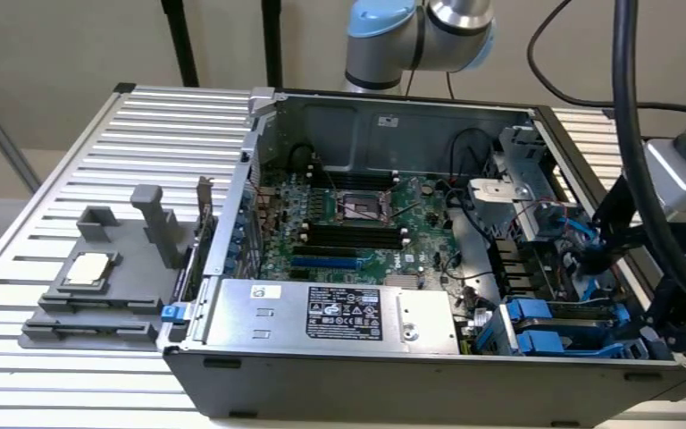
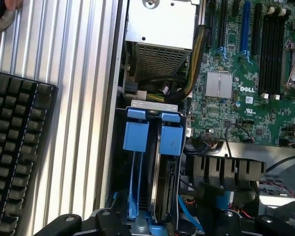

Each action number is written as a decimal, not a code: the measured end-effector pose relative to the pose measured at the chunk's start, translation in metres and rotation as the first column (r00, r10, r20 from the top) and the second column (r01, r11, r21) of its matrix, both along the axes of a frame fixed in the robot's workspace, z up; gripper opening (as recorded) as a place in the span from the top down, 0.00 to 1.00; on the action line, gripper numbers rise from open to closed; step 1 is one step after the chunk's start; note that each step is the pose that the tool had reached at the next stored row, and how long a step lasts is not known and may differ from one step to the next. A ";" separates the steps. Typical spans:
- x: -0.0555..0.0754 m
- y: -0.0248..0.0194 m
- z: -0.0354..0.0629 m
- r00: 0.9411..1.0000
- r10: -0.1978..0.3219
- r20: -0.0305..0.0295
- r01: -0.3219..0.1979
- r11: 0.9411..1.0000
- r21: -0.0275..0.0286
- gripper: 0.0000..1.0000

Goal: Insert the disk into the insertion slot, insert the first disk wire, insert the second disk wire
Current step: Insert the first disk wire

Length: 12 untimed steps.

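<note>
The insertion slot (image 1: pixel 548 327), a grey metal bay with bright blue rails and tabs, sits in the open computer case's near corner at the exterior view's right. In the wrist view the insertion slot's two blue tabs (image 2: pixel 152 133) stand side by side. A dark slab on edge between the rails looks like the disk (image 2: pixel 165 194) in its blue carrier. My gripper (image 1: pixel 611 255) hangs just above the bay. Its black fingers (image 2: pixel 64 223) are spread wide and open, with nothing between them. A thin blue wire (image 2: pixel 186 216) runs loose beside the bay.
A silver box with a black label (image 1: pixel 343 313) lies beside the bay and the motherboard (image 1: pixel 343 223) behind it. A black fan shroud (image 2: pixel 223 169) sits close to the bay. A grey fixture (image 1: pixel 104 268) stands on the slatted table (image 1: pixel 69 375). A keyboard (image 2: pixel 14 147) lies outside the case wall.
</note>
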<state>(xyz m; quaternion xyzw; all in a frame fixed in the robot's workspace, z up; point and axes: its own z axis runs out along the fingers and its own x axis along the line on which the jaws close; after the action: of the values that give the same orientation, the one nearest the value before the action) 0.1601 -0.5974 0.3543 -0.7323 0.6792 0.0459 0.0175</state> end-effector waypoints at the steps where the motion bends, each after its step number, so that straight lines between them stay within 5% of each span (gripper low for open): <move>1: 0.002 -0.0004 -0.0003 1.000 0.000 0.000 0.000 1.000 0.005 0.33; 12: 0.015 -0.0037 -0.0096 1.000 0.014 0.000 -0.014 1.000 0.022 0.33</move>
<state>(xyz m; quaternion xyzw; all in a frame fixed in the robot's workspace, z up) 0.1752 -0.6011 0.3447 -0.7369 0.6735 0.0535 0.0252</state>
